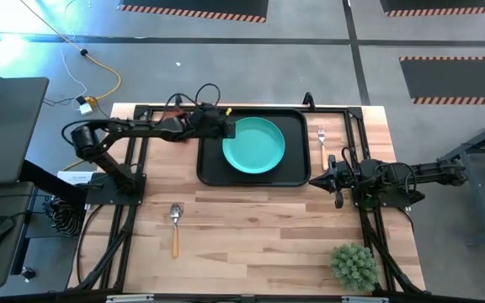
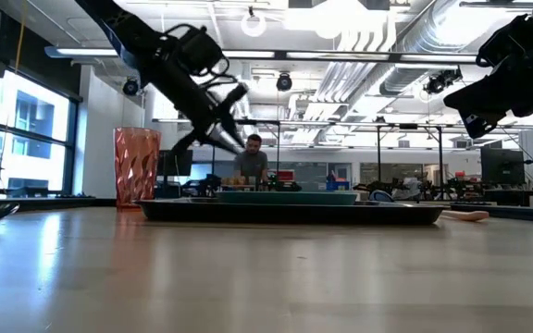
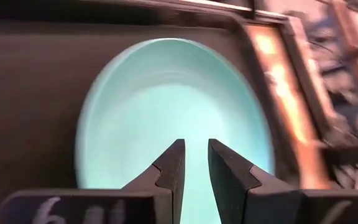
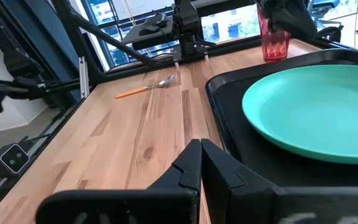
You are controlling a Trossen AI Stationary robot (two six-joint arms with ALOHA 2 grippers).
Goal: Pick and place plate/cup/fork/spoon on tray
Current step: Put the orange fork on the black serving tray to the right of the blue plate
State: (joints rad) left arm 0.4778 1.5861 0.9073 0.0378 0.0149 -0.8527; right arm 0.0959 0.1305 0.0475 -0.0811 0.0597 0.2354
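**Over the tray: plate down, left arm above it**

On the black tray [image 1: 211, 172], a low-rimmed rectangle with rounded corners, sits the round teal plate [image 1: 254, 145], smooth and glossy, resting flat near the tray's middle. The left gripper [image 1: 226, 124] hangs over the plate's left edge, its dark tapered fingers [image 3: 170, 168] a little apart with nothing between them. From table height it shows raised above the tray, clear of the plate.

Just off the tray's left end stands the red cup [image 2: 136, 167], translucent and faceted, upright on the table; in the overhead view the left arm covers it. The fork [image 1: 322, 143] lies on the wood right of the tray, tines away from the front edge, pale handle toward it. The spoon [image 1: 175, 225] lies well apart near the front, silver bowl up, orange handle trailing down.

The right gripper [image 1: 330, 180] waits by the tray's right front corner, fingers pressed together and empty.

The table [image 1: 259, 236] is pale butcher-block planks with a dark frame. A small spiky green plant [image 1: 354, 264] sits at the front right corner. Beyond, a person [image 2: 252, 163] is seated among desks under ceiling ducts.
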